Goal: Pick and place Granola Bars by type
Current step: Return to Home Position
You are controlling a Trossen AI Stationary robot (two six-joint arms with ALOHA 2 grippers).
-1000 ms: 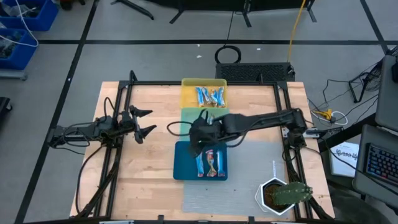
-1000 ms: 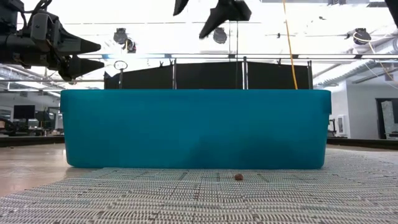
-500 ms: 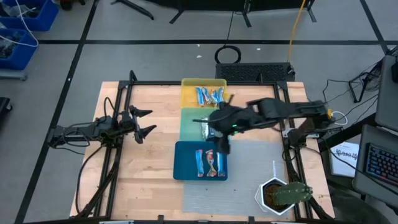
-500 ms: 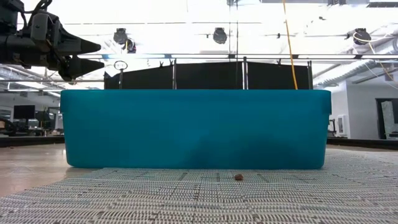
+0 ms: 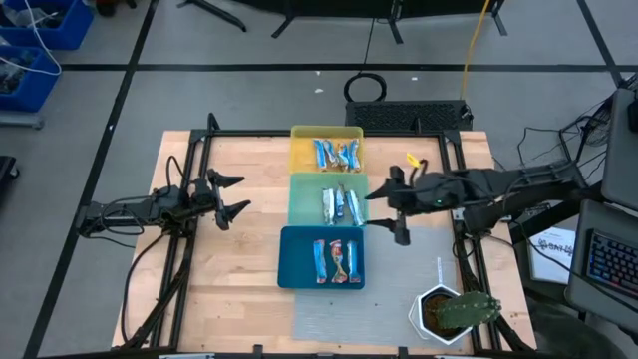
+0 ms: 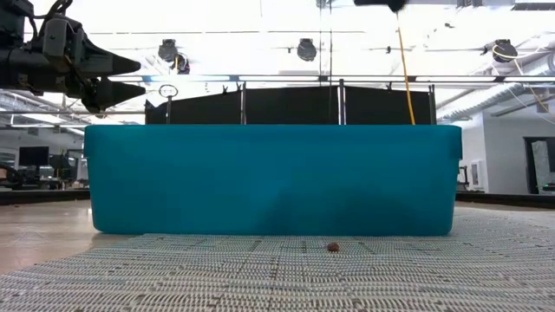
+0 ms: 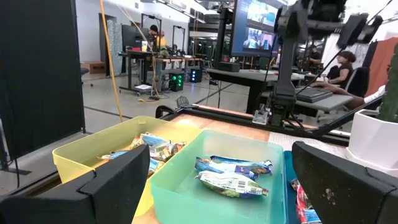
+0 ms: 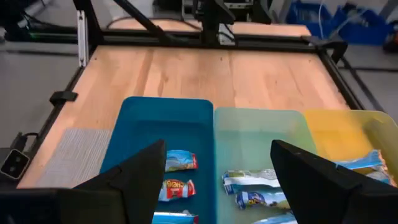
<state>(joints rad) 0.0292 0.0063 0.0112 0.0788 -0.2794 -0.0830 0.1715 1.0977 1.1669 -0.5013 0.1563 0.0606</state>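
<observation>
Three trays stand in a row down the table's middle: yellow (image 5: 302, 150) farthest, green (image 5: 302, 202) in the middle, blue (image 5: 297, 261) nearest. Each holds Granola Bars lying flat on its floor: blue ones in the yellow tray (image 5: 337, 153), blue-and-silver ones in the green tray (image 5: 340, 206), blue-and-red ones in the blue tray (image 5: 337, 259). My right gripper (image 5: 387, 211) hangs open in the air just right of the green and blue trays, with nothing between its fingers (image 8: 217, 186). My left gripper (image 5: 231, 194) waits open over the table's left side, pointing level at the trays (image 7: 217, 205).
A white pot with a cactus (image 5: 454, 311) stands at the near right corner. A grey mat (image 5: 399, 299) covers the near right of the table, with a small brown crumb (image 6: 332, 246) on it. Black frame rails (image 5: 454, 170) run along both table sides. A person (image 7: 339, 62) sits beyond the table.
My right gripper has drawn back from over the green and blue trays toward the table's right edge, rising a little and rolling about its own line. It has stayed open. The bars in the green tray, hidden under it before, now show.
</observation>
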